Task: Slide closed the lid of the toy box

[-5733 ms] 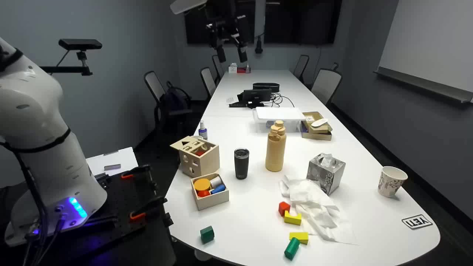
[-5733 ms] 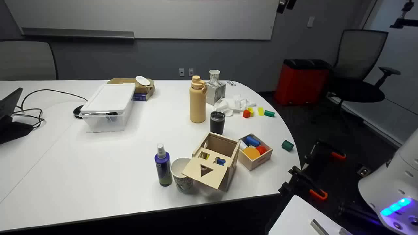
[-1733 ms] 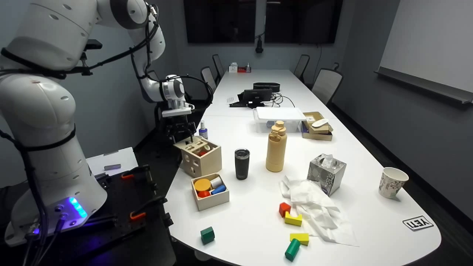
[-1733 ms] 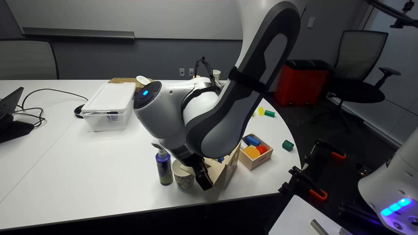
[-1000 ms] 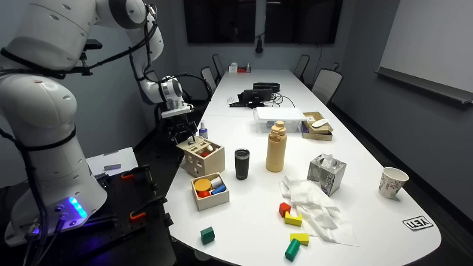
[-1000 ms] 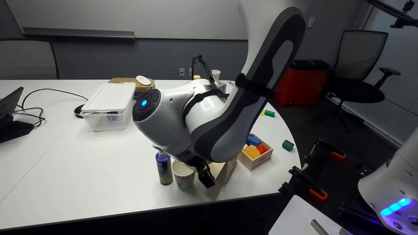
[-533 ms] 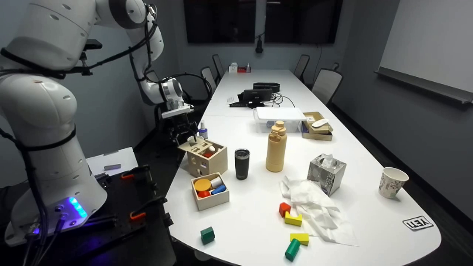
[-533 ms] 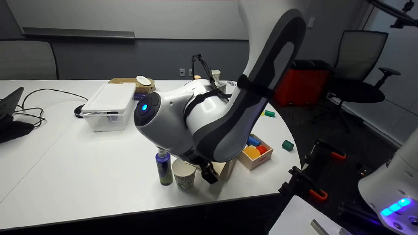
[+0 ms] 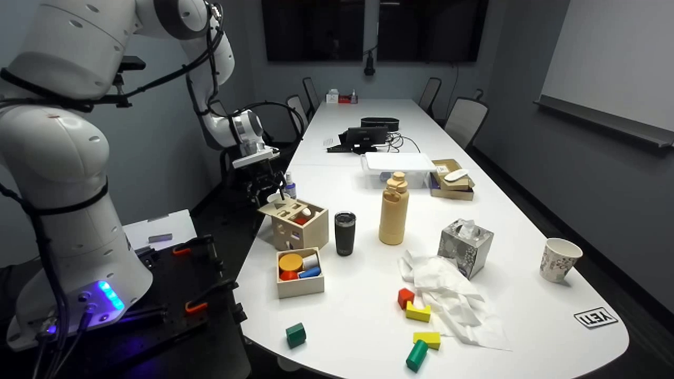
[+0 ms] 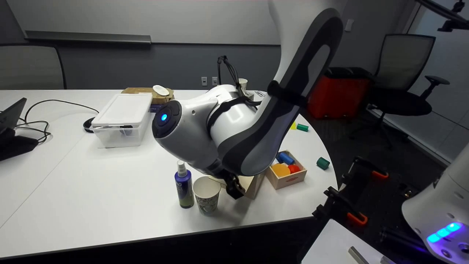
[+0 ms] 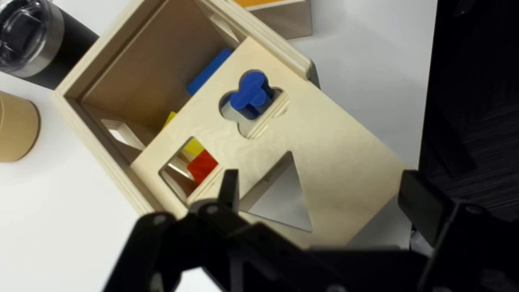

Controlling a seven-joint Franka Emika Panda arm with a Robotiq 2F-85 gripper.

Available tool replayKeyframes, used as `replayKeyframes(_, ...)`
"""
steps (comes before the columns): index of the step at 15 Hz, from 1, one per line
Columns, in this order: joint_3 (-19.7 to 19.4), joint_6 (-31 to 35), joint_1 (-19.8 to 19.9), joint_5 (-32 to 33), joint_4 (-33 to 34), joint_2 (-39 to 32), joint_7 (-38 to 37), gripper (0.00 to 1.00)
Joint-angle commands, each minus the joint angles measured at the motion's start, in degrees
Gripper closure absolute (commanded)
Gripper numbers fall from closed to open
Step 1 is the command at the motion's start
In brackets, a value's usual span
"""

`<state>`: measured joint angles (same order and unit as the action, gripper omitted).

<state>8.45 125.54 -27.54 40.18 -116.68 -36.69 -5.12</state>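
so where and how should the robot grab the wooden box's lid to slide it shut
I'd pinch the overhanging end of the lid, top and underside, coming from outside the toy box in line with the slide. That thin end juts beyond the wall, so both faces look reachable; the inner end sits between the walls. Mind the nearby paper cup.

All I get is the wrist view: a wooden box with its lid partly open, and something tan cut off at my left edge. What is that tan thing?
Observer: In an exterior view it's a tall capped bottle.
Visitor: Is anything beside the box that I'm missing?
Observer: Yes, in an exterior view a patterned paper cup stands next to it.
Visitor: Does the tray at my top edge hold more than that orange piece?
Observer: Yes, both exterior views show a red piece in it too.
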Motion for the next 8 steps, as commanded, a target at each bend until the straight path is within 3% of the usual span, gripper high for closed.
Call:
replayKeyframes(1,-1.0,-2.0,0.4,2.3,-0.9,1.9,-2.5,0.0)
replayKeyframes(8,-1.8,-3.2,1.9,3.6,-0.8,1.8,-4.0,0.0)
